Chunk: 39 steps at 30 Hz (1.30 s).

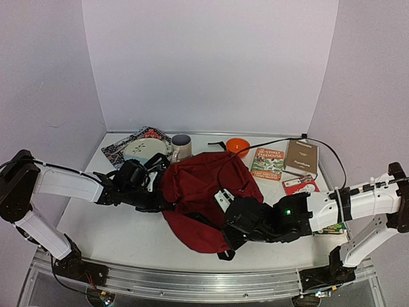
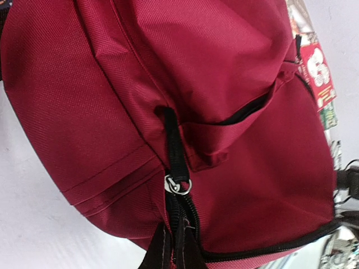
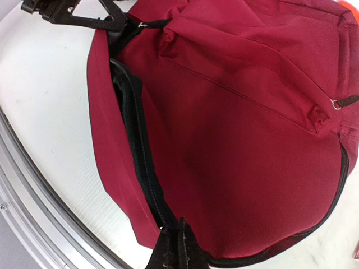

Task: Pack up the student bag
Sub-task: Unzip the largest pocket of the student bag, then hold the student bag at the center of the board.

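The student bag (image 1: 204, 185), a dark red backpack, lies in the middle of the table with its zip partly open. My left gripper (image 1: 161, 192) is at its left edge. In the left wrist view the gripper (image 2: 174, 252) is shut on the bag's zip edge (image 2: 185, 224), just below a silver zip ring (image 2: 178, 185) and black pull strap (image 2: 173, 140). My right gripper (image 1: 225, 224) is at the bag's near right side. In the right wrist view it (image 3: 179, 252) is shut on the black zip edge (image 3: 140, 162) of the bag (image 3: 241, 140).
Behind the bag stand a mug (image 1: 181, 147), an orange bowl (image 1: 238, 146) and a white dish (image 1: 144, 149) on a patterned magazine (image 1: 118, 150). To the right lie a green book (image 1: 268, 163), a brown book (image 1: 301, 156) and a red card pack (image 1: 300, 185). A black cable (image 1: 275, 142) crosses the back.
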Motion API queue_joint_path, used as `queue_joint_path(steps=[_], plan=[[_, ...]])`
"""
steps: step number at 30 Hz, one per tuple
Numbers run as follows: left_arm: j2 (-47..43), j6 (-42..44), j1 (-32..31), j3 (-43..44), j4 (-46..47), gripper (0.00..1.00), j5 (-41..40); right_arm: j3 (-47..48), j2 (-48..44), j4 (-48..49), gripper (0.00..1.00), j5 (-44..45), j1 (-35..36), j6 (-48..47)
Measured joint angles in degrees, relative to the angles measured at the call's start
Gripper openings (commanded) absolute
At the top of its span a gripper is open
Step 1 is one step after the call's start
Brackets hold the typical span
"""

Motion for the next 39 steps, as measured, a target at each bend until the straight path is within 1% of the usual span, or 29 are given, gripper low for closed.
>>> queue_joint_path(steps=[2,4,7,10,14,18,23,26,36,39], plan=[[0.0,2.0,0.1,0.0,-0.8,0.01,-0.6,0.2,0.0,0.4,0.00,0.0,0.2,-0.1],[-0.1,3.7,0.1,0.0,-1.3,0.05,-0.9,1.1,0.9,0.7,0.00,-0.2,0.5,-0.7],[-1.7,6.4,0.4,-0.1,-2.1,0.21,-1.6,5.5,5.2,1.8,0.00,-0.9,0.9,-2.4],[-6.7,8.4,0.7,-1.1,-2.0,0.37,-2.3,10.1,10.6,4.0,0.00,-1.2,1.0,-4.1],[-15.4,11.4,0.2,-3.5,-1.5,0.52,-2.4,12.3,13.2,5.3,0.00,-0.5,1.0,-4.7],[-21.3,14.5,-3.9,-5.9,-0.1,0.60,-2.5,12.5,13.3,5.6,0.00,0.6,0.8,-3.6],[-21.3,18.3,-12.2,-6.4,2.3,0.67,-2.3,12.4,13.2,5.8,0.00,1.3,0.6,-1.6],[-19.4,21.4,-15.2,-6.4,4.3,0.70,-2.1,11.9,12.5,6.2,0.00,1.4,0.6,-0.5],[-10.0,32.4,-24.3,-3.7,7.5,0.70,-3.7,8.0,6.1,6.7,0.00,1.9,0.6,2.9],[-8.1,34.5,-25.4,-2.8,8.9,0.67,-4.0,7.4,5.6,6.7,0.00,2.0,0.6,3.5]])
